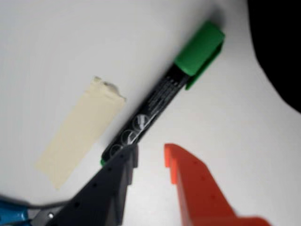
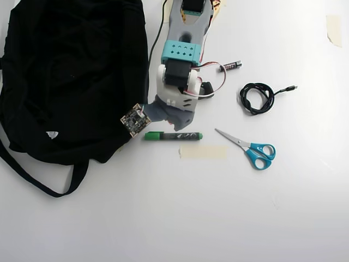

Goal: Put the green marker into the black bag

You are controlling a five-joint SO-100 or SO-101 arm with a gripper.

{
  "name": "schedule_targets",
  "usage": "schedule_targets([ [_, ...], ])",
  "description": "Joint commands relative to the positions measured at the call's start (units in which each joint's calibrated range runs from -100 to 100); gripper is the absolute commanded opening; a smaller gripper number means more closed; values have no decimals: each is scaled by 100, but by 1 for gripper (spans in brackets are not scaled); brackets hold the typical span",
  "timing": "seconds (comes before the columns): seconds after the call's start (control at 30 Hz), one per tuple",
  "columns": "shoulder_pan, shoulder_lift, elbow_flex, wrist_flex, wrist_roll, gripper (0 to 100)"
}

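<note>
The green marker (image 1: 160,96) lies flat on the white table, slanting from lower left up to its green cap at the upper right. My gripper (image 1: 151,157) is open just above the marker's uncapped end. The dark grey finger (image 1: 115,181) covers that end, and the orange finger (image 1: 190,181) stands to the right over bare table, with nothing between them. In the overhead view the marker (image 2: 173,135) lies level just right of the black bag (image 2: 71,76), and the gripper (image 2: 182,126) hovers over it. A corner of the bag (image 1: 277,47) shows at the wrist view's upper right.
A strip of beige tape (image 2: 203,152) lies just below the marker, also in the wrist view as tape (image 1: 80,134). Blue-handled scissors (image 2: 251,148) lie to the right, with a coiled black cable (image 2: 256,98) and a small battery (image 2: 230,66) farther back.
</note>
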Motion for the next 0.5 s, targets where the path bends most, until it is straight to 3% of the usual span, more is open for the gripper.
schedule_targets([
  [0.0,-70,-30,-270,12,-102,8],
  [0.47,-77,194,-395,12,-365,8],
])
